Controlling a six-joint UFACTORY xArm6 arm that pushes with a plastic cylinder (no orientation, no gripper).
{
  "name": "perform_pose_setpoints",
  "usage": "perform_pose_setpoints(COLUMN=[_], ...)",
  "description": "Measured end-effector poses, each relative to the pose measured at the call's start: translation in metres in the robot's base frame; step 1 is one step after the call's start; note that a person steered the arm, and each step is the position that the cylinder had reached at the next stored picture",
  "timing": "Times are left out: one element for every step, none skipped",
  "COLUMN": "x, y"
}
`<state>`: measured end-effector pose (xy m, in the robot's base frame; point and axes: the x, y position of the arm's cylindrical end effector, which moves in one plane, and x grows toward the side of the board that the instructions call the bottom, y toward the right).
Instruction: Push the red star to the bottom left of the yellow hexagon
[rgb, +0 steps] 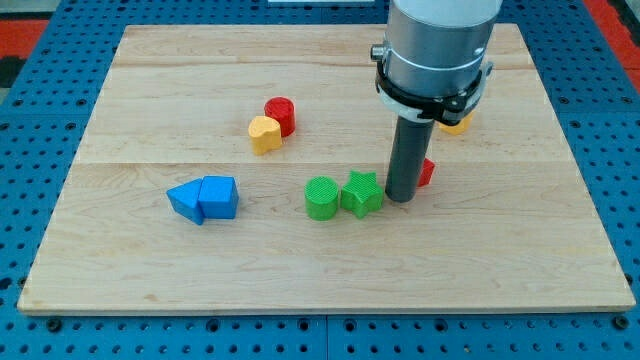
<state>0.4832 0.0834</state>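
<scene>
The red star (427, 172) lies just right of my rod, mostly hidden behind it; only its right edge shows. The yellow hexagon (456, 125) is up and to the right of it, largely hidden by the arm's grey body, with only a lower edge showing. My tip (400, 199) rests on the board right beside the red star's left side, between it and the green star (362, 193). Whether the tip touches either one cannot be told.
A green cylinder (321, 198) touches the green star's left side. A red cylinder (280, 115) and a yellow block (265, 133) sit together at upper centre-left. Two blue blocks (187, 200) (219, 197) touch at the left. The wooden board (520, 260) lies on a blue pegboard.
</scene>
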Motion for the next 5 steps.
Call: perform_pose_setpoints(x=[-0.012,-0.020,-0.016,-0.013,-0.015], y=[0.000,0.021,0.027,0.042,0.041])
